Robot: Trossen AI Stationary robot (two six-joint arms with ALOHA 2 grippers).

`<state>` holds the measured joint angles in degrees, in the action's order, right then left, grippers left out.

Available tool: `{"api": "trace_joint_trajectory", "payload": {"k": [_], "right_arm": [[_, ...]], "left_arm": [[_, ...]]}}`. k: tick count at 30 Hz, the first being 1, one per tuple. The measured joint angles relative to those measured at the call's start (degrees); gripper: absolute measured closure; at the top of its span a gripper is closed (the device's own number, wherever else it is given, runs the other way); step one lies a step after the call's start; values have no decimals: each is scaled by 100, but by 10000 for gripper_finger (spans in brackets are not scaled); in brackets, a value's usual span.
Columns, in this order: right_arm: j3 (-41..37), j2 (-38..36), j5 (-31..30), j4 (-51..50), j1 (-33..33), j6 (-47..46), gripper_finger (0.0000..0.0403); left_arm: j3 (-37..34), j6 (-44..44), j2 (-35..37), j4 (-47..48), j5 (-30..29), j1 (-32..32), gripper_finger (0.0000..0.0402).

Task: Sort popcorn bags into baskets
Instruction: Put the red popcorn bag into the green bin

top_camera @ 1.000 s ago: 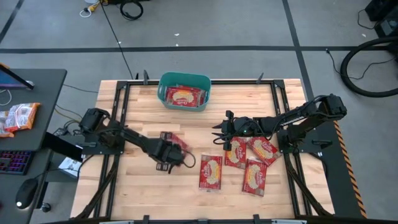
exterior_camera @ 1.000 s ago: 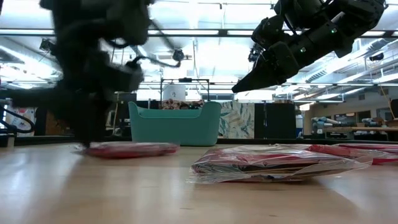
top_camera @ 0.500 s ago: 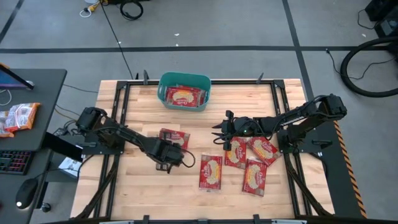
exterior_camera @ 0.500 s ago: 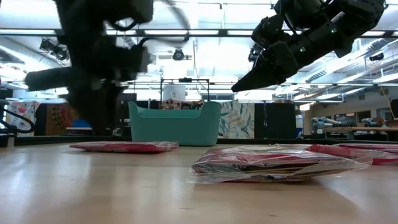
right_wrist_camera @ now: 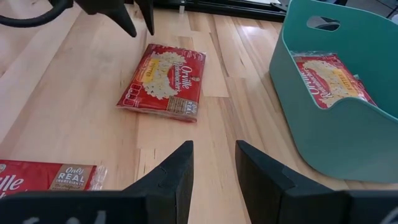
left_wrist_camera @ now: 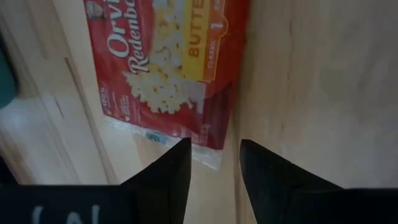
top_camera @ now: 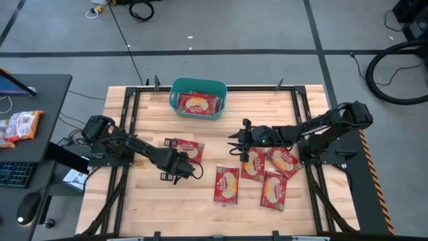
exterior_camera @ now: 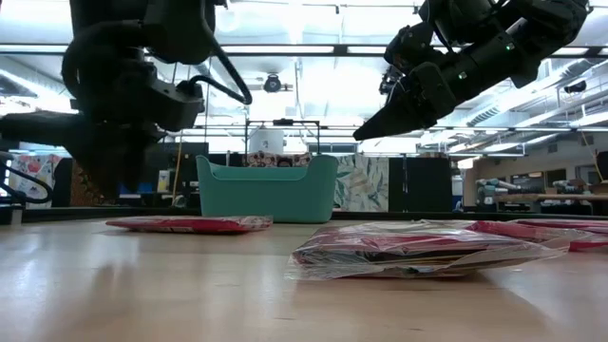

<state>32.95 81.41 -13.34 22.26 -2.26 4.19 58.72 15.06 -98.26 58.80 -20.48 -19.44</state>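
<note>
A teal basket (top_camera: pixel 198 86) stands at the table's far edge with a red popcorn bag (top_camera: pixel 196 104) lying inside it. One more bag (top_camera: pixel 184 148) lies flat on the wood left of centre, also seen as bag (left_wrist_camera: pixel 171 68) in the left wrist view. My left gripper (top_camera: pixel 175 173) hovers open just near of that bag, raised off the table (exterior_camera: pixel 95 180). Several bags (top_camera: pixel 227 185) (top_camera: pixel 282 161) lie right of centre. My right gripper (top_camera: pixel 235 144) hangs open above the table, at the far-left end of that group (exterior_camera: pixel 361 135).
A desk left of the table holds orange-white packets (top_camera: pixel 20 126), a keyboard and a mouse. Black frame rails (top_camera: pixel 127 114) run along the table's sides. Bare wood lies between the lone bag and the basket, as the right wrist view shows (right_wrist_camera: pixel 230 62).
My left gripper has risen off the lone bag and drawn back toward the table's left, uncovering the bag. The bag stays flat on the wood. The right arm has kept still.
</note>
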Motion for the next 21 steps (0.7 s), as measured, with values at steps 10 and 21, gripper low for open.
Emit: {"api": "trace_joint_trajectory", "payload": {"k": [10,21], "right_arm": [[0,0,0,8,2,0,279],[0,0,0,22,0,2,279]], "left_arm": [[-604,385,0,-208,-113,-54,259],[-771,643,-2,-476,-278,-170,259]]}}
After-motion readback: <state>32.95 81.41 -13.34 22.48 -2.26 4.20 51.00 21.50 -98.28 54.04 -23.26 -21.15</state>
